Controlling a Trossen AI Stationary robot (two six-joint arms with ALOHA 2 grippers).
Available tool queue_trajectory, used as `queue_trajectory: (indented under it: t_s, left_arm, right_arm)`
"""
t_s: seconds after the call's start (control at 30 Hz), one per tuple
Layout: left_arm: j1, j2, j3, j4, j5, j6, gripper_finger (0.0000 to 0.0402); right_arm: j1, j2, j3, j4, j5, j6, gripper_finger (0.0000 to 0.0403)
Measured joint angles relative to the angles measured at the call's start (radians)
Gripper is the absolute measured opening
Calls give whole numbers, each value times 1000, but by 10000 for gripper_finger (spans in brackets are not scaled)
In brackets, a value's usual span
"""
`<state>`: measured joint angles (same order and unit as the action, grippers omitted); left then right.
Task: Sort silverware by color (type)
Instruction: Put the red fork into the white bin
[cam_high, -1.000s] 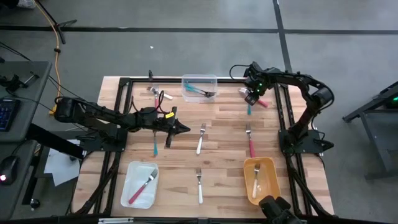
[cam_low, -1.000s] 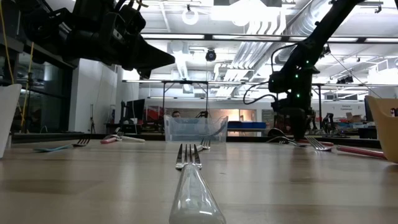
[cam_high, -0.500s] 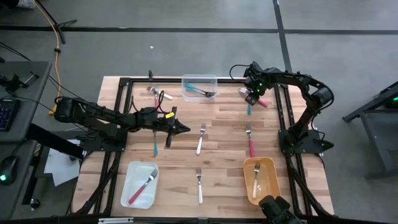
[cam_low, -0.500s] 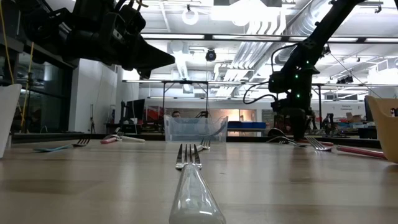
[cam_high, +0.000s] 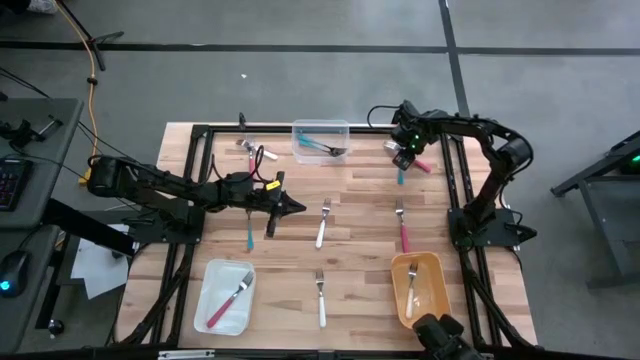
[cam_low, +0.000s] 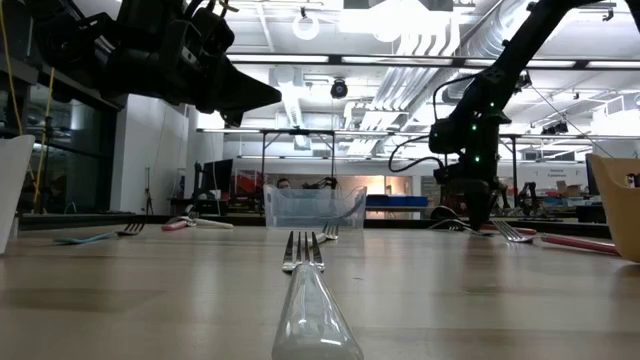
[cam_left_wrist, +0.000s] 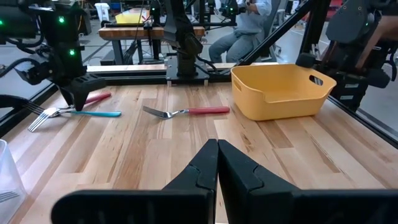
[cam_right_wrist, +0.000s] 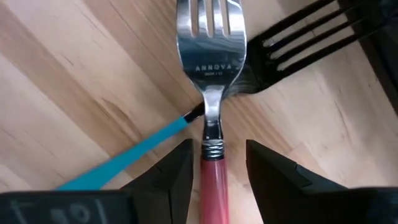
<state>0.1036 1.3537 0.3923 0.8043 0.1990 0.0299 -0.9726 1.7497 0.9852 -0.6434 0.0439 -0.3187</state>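
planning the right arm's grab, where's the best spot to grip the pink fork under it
Grip the pink fork on its plastic handle just below the metal collar, coming straight down. It lies flat on the table, crossing a teal fork. The right gripper already straddles that handle with open fingers, clear of the teal one.

Red fork (cam_right_wrist: 213, 180) handle end cut off by right wrist frame edge, teal fork (cam_right_wrist: 134, 152) neck hidden beneath red fork, near fork (cam_low: 308, 300) blurred in low view, yellow bin (cam_low: 618, 205) cut off at frame edge.
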Motion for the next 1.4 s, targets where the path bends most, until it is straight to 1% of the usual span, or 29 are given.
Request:
queue_trajectory:
  t_s: [0.07,0.13,0.3,0.33,0.53,0.63,0.73,0.8,0.9,0.97,1.03,1.17,1.23,1.3,1.4]
  left_arm:
    - [0,0,0,0,0,0,3]
    - [0,0,0,0,0,0,3]
    - [0,0,0,0,0,0,3]
    - [0,0,0,0,0,0,3]
    - [0,0,0,0,0,0,3]
    - [0,0,0,0,0,0,3]
    - [0,0,0,5,-16,-3,3]
    - [0,0,0,7,-39,-3,3]
    - [0,0,0,8,-68,-3,3]
    - [0,0,0,9,-78,-14,3]
    - [0,0,0,11,-87,-23,3]
    - [-6,0,0,33,-169,-37,7]
    - [-12,0,5,36,-213,-29,15]
    - [-18,1,24,37,-235,-28,27]
    - [-28,11,64,39,-238,-10,52]
  right_arm:
    - [2,3,0,4,14,-4,131]
    - [2,4,0,5,15,-5,114]
    - [2,5,0,9,15,-23,45]
    - [2,5,0,9,16,-25,37]
    - [2,-21,1,-37,5,-41,37]
    - [4,-79,5,-59,-5,-41,37]
    - [5,-173,5,-78,-39,-27,37]
    - [10,-255,3,-70,-79,-4,37]
    - [32,-387,-36,15,-168,42,37]
    - [63,-473,-88,122,-227,89,37]
    - [105,-552,-163,279,-265,147,37]
    - [222,-658,-361,702,-303,288,37]
    - [292,-680,-456,947,-308,347,37]
    - [364,-679,-534,1177,-307,383,37]
    - [461,-658,-600,1432,-307,406,37]
